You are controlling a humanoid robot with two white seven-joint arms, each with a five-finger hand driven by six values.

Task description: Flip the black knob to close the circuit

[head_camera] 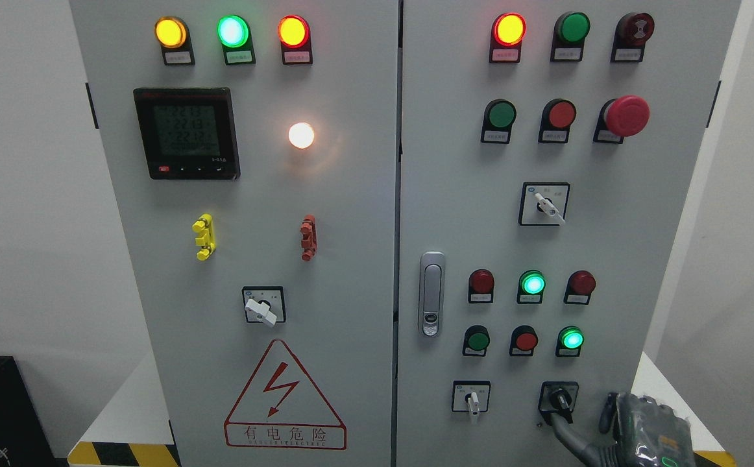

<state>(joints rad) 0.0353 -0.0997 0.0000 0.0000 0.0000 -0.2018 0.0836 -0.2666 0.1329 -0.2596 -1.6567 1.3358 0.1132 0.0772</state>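
A: Notes, left door first. Three lit pilot lamps along the top, a digital meter (186,133) below them, one white lamp (301,135) glowing beside it. Yellow clip (204,237) and red clip (309,238) mid-door, then a white-handled selector (263,306) above the warning triangle (284,399).

B: Any arm on that side?

A: None showing. Right door now: latch handle (431,294) just past the seam, rows of red and green buttons, a red mushroom stop button (625,116) upper right. Another white selector (473,398) low down, and beside it, at the bottom right of the door, the black knob (559,399).

B: And the hand?

A: The right hand (617,431) comes up from the lower right corner. One finger (567,433) reaches to the knob's lower edge and looks to be touching it; the rest of the fingers sit loosely behind, gripping nothing that I can make out.

B: So which step?

A: My reading: contact just made, turn not yet done. The knob's handle points down and slightly right. The next move calls for a firm purchase on that handle and a steady rotation, without sliding off or bumping the neighbouring white selector.
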